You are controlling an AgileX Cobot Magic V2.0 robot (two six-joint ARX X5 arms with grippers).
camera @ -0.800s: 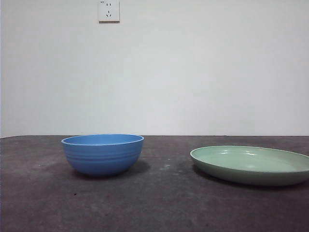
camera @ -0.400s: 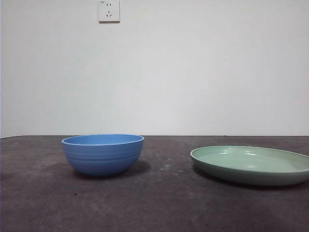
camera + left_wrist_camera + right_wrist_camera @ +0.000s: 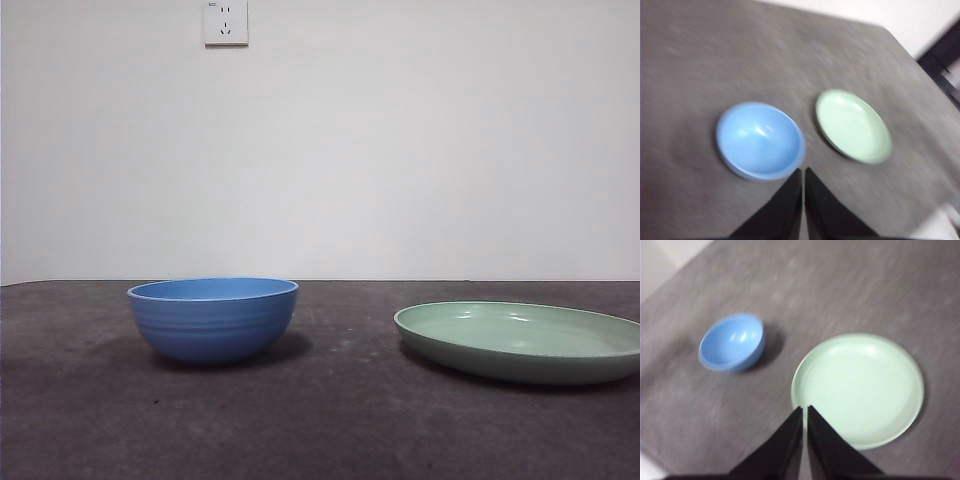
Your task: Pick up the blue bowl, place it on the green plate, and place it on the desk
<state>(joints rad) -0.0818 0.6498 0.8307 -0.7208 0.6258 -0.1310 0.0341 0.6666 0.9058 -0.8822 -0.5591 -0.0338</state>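
Front view is showing round ridged blue bowl sitting apart from glossy pale-green plate; outside that view are both pincers, left gripper and right gripper, pressed together overhead, so they're needing opening before approaching bowl rim.

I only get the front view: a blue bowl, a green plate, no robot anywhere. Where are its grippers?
Observer: Both hang above the desk. The left gripper is over the bowl's near rim, jaws shut.
Operator: And the other one?
Observer: The right gripper is over the plate's edge, jaws shut too, holding nothing.
Operator: Is anything inside the bowl? I only see its side.
Observer: No, from above its inside is bare.
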